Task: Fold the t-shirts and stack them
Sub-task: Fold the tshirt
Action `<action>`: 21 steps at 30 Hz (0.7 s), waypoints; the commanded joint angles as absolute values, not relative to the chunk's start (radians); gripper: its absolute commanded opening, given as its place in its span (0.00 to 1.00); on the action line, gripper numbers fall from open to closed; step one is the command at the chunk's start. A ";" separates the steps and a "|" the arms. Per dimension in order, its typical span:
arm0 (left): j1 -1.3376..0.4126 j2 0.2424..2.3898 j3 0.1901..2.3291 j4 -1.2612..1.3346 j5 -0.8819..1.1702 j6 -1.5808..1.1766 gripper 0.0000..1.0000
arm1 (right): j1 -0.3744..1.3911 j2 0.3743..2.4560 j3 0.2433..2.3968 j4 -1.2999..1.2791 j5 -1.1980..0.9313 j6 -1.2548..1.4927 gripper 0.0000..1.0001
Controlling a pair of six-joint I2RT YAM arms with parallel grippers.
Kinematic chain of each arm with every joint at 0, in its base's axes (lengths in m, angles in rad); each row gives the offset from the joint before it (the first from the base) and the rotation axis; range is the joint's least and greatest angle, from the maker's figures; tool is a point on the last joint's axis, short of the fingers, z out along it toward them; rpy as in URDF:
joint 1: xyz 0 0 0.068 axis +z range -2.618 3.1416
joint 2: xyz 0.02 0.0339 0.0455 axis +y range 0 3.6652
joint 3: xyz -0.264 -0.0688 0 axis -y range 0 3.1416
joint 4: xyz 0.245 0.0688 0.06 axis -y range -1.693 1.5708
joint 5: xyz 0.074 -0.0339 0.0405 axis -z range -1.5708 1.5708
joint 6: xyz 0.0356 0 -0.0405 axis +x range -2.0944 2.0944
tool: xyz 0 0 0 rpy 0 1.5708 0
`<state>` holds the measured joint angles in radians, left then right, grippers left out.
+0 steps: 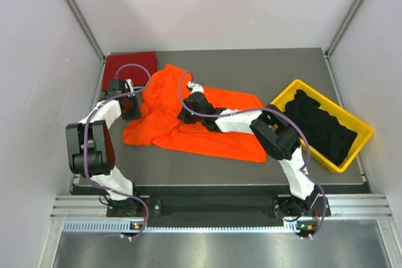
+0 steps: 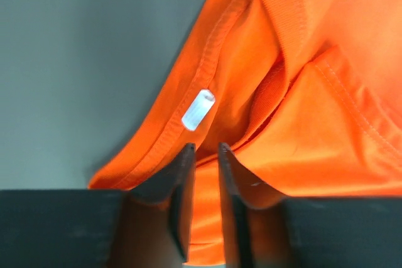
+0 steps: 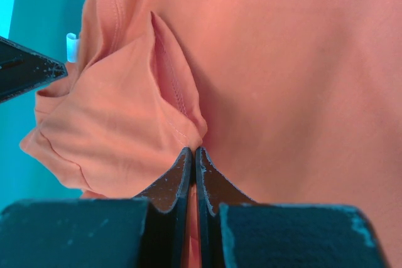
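The bright orange t-shirt (image 1: 188, 139) lies spread and rumpled across the middle of the table. My left gripper (image 1: 133, 110) is at its left edge by the collar. In the left wrist view its jaws (image 2: 206, 147) stand a little apart over the orange cloth (image 2: 326, 123), just below a small white tag (image 2: 198, 110). My right gripper (image 1: 185, 115) is over the shirt's middle, and its jaws (image 3: 193, 150) are shut on a bunched fold of the orange cloth (image 3: 301, 80). A dark red t-shirt (image 1: 129, 64) lies folded at the back left corner. Black t-shirts (image 1: 320, 123) fill the bin.
A yellow plastic bin (image 1: 314, 158) sits at an angle on the table's right side. White walls close in the table on the left, back and right. A tip of the left gripper's finger (image 3: 25, 67) shows at the left edge of the right wrist view.
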<state>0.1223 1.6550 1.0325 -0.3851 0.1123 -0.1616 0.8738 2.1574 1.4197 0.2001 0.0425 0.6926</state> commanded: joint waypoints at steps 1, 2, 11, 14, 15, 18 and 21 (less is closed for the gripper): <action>0.120 1.680 1.078 -0.385 0.190 -0.062 0.29 | 0.862 2.109 1.419 0.247 0.041 0.692 0.00; 0.118 1.698 1.083 -0.391 0.204 -0.051 0.30 | 0.864 2.114 1.419 0.248 0.040 0.692 0.00; 0.104 1.704 1.074 -0.370 0.273 -0.008 0.33 | 0.861 2.120 1.428 0.247 0.029 0.692 0.00; 0.089 1.713 1.075 -0.371 0.265 -0.008 0.32 | 0.861 2.118 1.427 0.250 0.028 0.692 0.00; 0.081 1.713 1.077 -0.371 0.259 -0.008 0.32 | 0.859 2.117 1.427 0.250 0.028 0.692 0.00; 0.077 1.717 1.086 -0.380 0.247 -0.008 0.31 | 0.859 2.117 1.427 0.249 0.023 0.687 0.00; 0.075 1.703 1.089 -0.387 0.248 -0.008 0.31 | 0.857 2.117 1.422 0.247 0.025 0.686 0.00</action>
<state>0.0776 1.7119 1.0615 -0.3935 0.2424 -0.0261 0.8711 2.1574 1.4197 0.2008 0.0288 0.6922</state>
